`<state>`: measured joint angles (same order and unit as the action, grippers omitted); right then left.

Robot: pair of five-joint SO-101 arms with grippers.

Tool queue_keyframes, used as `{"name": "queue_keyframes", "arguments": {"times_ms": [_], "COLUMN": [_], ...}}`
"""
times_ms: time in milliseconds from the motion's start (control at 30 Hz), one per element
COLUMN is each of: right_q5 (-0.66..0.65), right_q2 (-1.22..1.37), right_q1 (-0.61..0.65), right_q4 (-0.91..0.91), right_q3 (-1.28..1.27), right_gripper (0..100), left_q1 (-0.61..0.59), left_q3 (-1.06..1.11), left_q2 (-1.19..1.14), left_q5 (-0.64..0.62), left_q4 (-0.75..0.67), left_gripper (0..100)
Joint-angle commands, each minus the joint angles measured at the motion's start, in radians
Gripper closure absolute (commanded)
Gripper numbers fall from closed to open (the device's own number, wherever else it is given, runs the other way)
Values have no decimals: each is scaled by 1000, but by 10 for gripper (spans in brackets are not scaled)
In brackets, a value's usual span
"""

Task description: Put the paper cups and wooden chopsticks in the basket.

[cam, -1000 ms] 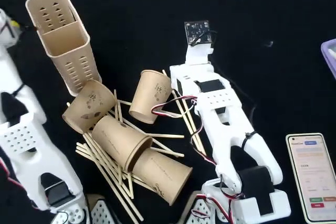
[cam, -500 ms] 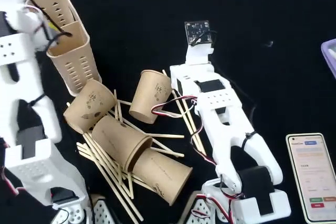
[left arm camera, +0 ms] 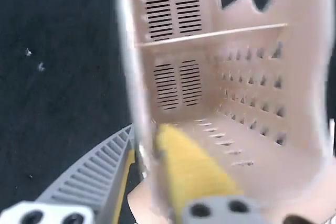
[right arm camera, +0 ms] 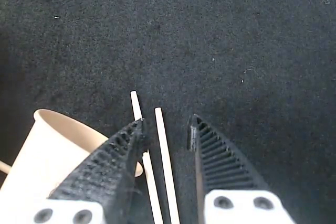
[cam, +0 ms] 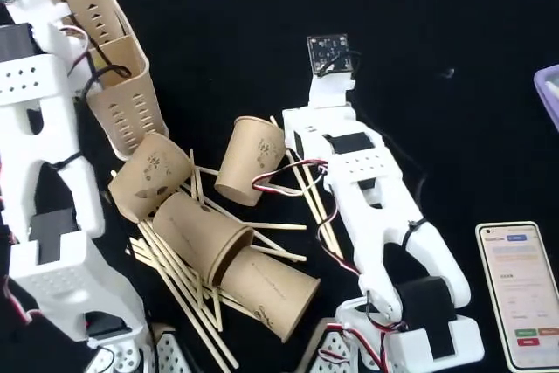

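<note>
A beige slotted basket [cam: 118, 85] with two compartments stands at the back left. My left gripper [left arm camera: 146, 129] straddles its side wall [left arm camera: 137, 77], grey finger outside and yellow finger inside, shut on that wall. Several paper cups lie on their sides in the middle, one of them [cam: 253, 159] beside my right arm [cam: 349, 163]. Wooden chopsticks [cam: 179, 281] lie strewn under and around the cups. My right gripper [right arm camera: 167, 124] hangs open just above the cloth with one chopstick end [right arm camera: 160, 135] between its fingers. A second chopstick [right arm camera: 136, 100] and a cup rim [right arm camera: 58, 129] lie beside it.
A phone [cam: 520, 294] lies at the front right. A purple object [cam: 548, 93] shows at the right edge. The black cloth [cam: 454, 85] is bare behind and right of the right arm.
My left arm has swung up from the left edge to the basket and closed on its wall. The basket has not shifted noticeably. The right arm has not moved.
</note>
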<state>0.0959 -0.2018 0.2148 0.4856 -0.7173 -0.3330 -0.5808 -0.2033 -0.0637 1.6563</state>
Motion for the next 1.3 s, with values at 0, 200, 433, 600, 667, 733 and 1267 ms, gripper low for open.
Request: {"name": "queue_keyframes", "arguments": {"times_ms": [0, 200, 433, 600, 667, 733, 1267], "right_q5": [-2, -2, -2, -2, -2, -2, -2], "right_q2": [-4, -4, -4, -4, -4, -4, -4], "right_q1": [15, 12, 12, 12, 14, 15, 17], "right_q4": [-20, -18, -17, -17, -17, -17, -21], "right_q3": [19, 19, 19, 19, 19, 19, 19], "right_gripper": [864, 864, 864, 864, 864, 864, 864], "left_q1": [108, 266, 312, 302, 291, 280, 237], "left_q3": [-38, -54, -105, -102, -101, -107, -139], "left_q2": [44, 55, 43, 48, 55, 55, 57], "left_q5": [169, 397, 408, 407, 405, 358, 15], "left_q4": [-20, -20, -14, -6, -5, 28, 104], "left_gripper": [964, 970, 864, 814, 817, 816, 783]}}
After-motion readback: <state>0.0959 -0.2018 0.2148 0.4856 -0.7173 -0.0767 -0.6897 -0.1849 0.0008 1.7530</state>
